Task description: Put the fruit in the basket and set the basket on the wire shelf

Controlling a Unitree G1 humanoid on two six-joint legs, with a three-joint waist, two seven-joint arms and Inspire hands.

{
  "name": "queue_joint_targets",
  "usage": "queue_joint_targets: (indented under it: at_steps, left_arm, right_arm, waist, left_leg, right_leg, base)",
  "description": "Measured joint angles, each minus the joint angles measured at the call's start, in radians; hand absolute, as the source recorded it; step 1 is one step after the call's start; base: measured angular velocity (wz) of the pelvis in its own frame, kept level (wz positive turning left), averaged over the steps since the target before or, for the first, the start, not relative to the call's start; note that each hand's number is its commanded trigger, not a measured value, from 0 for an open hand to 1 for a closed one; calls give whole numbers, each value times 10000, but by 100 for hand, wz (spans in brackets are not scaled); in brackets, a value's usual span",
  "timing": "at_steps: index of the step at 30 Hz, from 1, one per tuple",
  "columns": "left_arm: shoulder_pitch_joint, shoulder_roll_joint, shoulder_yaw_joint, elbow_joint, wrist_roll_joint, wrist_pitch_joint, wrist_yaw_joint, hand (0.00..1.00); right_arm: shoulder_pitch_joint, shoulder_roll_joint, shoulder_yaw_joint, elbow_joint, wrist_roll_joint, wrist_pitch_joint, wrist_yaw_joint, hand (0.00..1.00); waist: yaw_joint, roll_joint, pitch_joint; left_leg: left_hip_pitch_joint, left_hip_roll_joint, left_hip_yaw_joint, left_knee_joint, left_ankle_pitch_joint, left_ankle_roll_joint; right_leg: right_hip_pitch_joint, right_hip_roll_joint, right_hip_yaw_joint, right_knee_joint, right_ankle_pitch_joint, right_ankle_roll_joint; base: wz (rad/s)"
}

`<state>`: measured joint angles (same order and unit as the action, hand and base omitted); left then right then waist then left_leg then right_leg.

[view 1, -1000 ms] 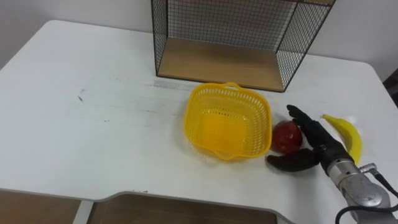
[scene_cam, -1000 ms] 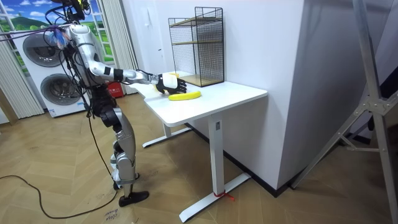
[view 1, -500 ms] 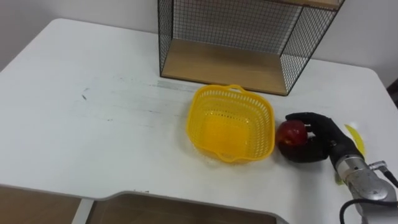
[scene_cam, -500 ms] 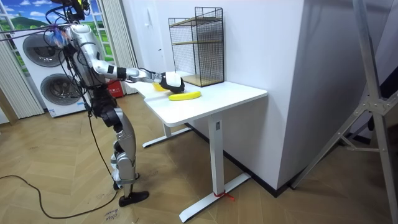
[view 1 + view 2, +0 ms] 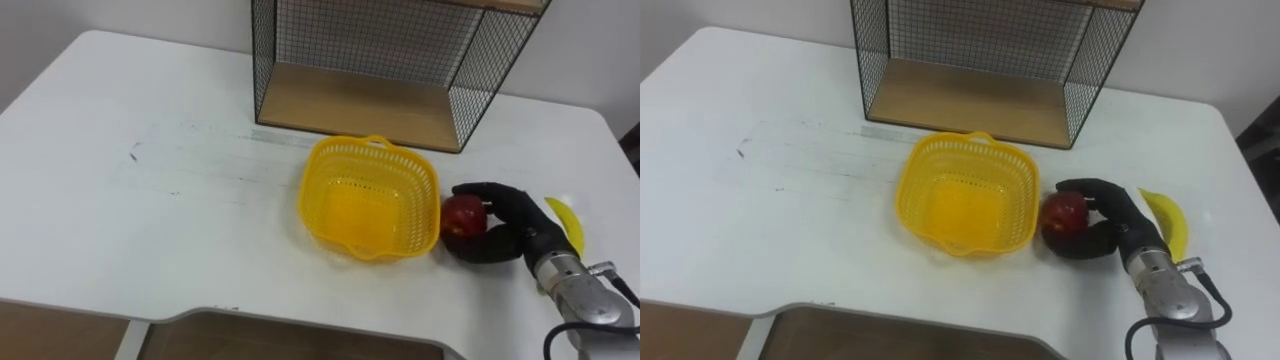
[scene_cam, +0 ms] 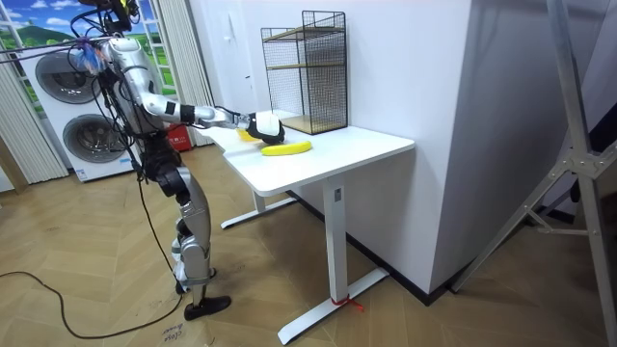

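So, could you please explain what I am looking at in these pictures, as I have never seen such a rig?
It is a humanoid robot standing at a white table. The room view comes from a camera across the room. The two eye views come from the robot's head, looking down at the table. On it stand a wire shelf and, in front, an empty yellow basket. Right of the basket, the robot's right hand has its fingers curled round a red apple. A banana lies just beyond the hand.

Home-like laundry room, stacked washing machines (image 6: 67, 77) beside a curtained window (image 6: 39, 34), herringbone wood floor (image 6: 87, 299), white counter (image 6: 337, 149) against a plain wall (image 6: 405, 67)
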<state>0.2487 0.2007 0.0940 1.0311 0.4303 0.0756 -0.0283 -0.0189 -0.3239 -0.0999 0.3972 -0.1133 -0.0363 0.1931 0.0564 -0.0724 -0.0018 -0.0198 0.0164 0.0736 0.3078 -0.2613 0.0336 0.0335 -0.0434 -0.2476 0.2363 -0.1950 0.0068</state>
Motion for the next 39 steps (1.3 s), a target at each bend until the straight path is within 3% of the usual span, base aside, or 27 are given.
queue_joint_targets:
  at_steps: [5,15,21,24,39]
  left_arm:
    - [0,1,3,1,1,-14,-10,0]
    - [175,-21,4,3,3,-6,-3,0]
    - [279,-78,-1,27,41,76,2,0]
    - [280,-102,1,-56,40,99,2,0]
    - [236,-105,22,-173,-37,99,3,0]
  right_arm:
    - [6,0,-1,-71,37,-55,-81,100]
    - [6,35,5,-863,-282,160,-320,100]
    - [0,41,3,-1087,-319,156,-661,100]
    - [1,41,0,-1399,-331,178,-743,100]
    - [-5,36,-16,-3680,-447,329,-1170,100]
  waist:
    - [-11,65,41]
    - [0,135,24]
    - [-33,7,-26]
    - [-95,-49,-13]
    - [-276,-23,-2]
  left_leg:
    - [10,-1,59,-9,0,0]
    - [106,13,199,-81,7,2]
    - [147,11,221,-153,9,2]
    - [122,12,227,-155,9,3]
    - [153,15,244,-198,9,2]
  right_leg:
    - [3,-4,18,-13,0,0]
    - [-114,2,203,44,0,0]
    - [-78,-3,237,44,0,1]
    - [-103,0,243,46,0,1]
    - [-144,26,336,74,2,1]
  base:
    - [0]
    - [-5]
    - [-1]
    - [0]
    - [-1]
